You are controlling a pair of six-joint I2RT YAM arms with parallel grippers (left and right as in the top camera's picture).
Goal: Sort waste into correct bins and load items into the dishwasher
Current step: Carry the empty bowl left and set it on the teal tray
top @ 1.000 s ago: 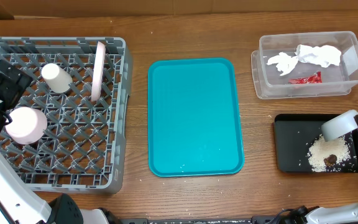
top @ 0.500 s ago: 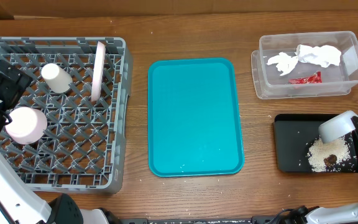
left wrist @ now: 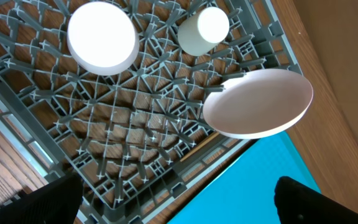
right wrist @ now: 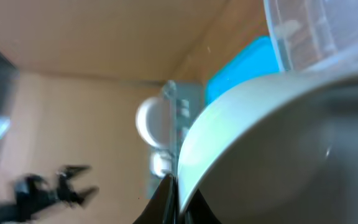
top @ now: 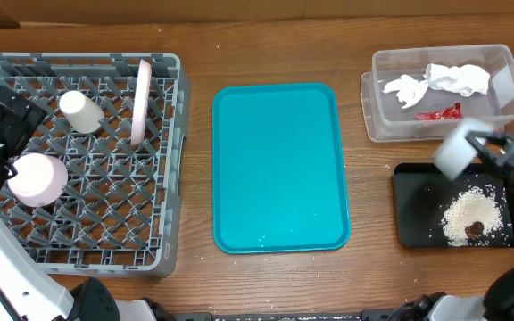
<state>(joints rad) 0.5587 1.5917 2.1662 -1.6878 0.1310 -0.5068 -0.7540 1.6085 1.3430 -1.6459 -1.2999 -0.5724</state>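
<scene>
Grey-white bowl (top: 453, 153), rigid, light, slippery and likely chip-prone, hangs over the far left corner of the black tray (top: 413, 203) near the desk's right edge, rim pinched in the clenched right gripper (top: 483, 147), the soundest hold.

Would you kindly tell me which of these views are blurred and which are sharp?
Overhead: sharp, except the grey-white bowl and right gripper, which are smeared. Right wrist: soft throughout, the bowl's rim filling much of the frame. Left wrist: crisp on the dish rack and plate.

A brown wooden table (top: 194, 267) under even light; behind it, seemingly a cardboard wall (top: 239, 7).
</scene>
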